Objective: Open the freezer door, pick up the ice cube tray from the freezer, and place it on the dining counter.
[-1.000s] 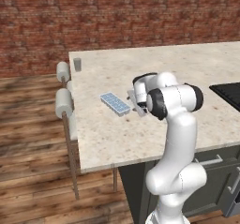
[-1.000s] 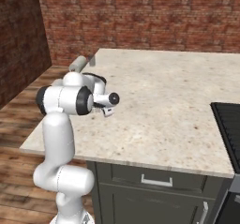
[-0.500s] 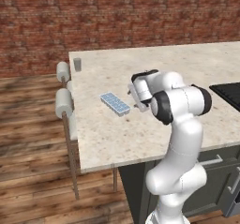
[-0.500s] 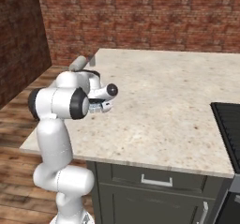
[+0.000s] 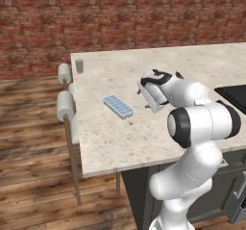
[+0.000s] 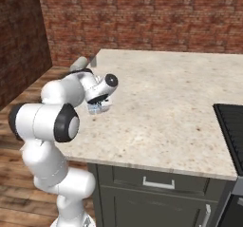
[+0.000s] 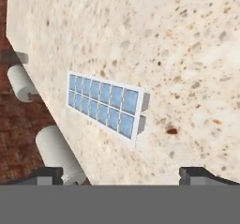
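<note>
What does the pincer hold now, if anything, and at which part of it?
Nothing is held. The pincer is open, its fingertips wide apart with nothing between them. The ice cube tray lies flat on the dining counter, apart from the pincer.

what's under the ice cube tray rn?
The ice cube tray lies flat on the dining counter, gripper open and clear. The counter patch beneath the tray is covered.

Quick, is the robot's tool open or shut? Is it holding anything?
Tool: open, holding nothing; the tray lies flat on the counter.
</note>
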Motion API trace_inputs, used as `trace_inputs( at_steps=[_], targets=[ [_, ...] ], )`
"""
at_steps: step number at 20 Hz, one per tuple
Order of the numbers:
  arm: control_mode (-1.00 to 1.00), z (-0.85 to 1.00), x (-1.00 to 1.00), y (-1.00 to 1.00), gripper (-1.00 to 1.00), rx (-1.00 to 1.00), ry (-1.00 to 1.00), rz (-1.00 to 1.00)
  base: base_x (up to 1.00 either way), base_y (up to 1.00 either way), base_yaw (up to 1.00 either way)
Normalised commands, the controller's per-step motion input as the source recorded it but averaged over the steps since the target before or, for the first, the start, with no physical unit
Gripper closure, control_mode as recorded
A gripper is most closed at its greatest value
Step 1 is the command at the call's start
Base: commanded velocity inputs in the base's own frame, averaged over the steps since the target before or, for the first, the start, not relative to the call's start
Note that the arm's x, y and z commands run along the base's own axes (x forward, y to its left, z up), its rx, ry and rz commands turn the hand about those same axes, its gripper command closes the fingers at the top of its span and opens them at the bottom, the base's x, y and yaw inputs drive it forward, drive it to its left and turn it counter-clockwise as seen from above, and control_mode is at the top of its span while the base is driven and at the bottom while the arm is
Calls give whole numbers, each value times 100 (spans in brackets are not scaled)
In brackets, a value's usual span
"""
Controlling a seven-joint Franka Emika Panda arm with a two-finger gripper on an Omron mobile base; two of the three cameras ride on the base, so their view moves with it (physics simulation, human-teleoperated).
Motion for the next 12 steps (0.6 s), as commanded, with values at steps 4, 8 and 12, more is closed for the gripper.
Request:
trace_inputs(
  at_steps=[4,8,12],
  targets=[
    [-100,31,-100,-24,-100,-10,0,4,0,0,0],
    [-100,53,-84,-9,-100,-9,0,6,0,0,0],
    [-100,62,-66,0,-100,-9,0,8,0,0,0]
  ],
)
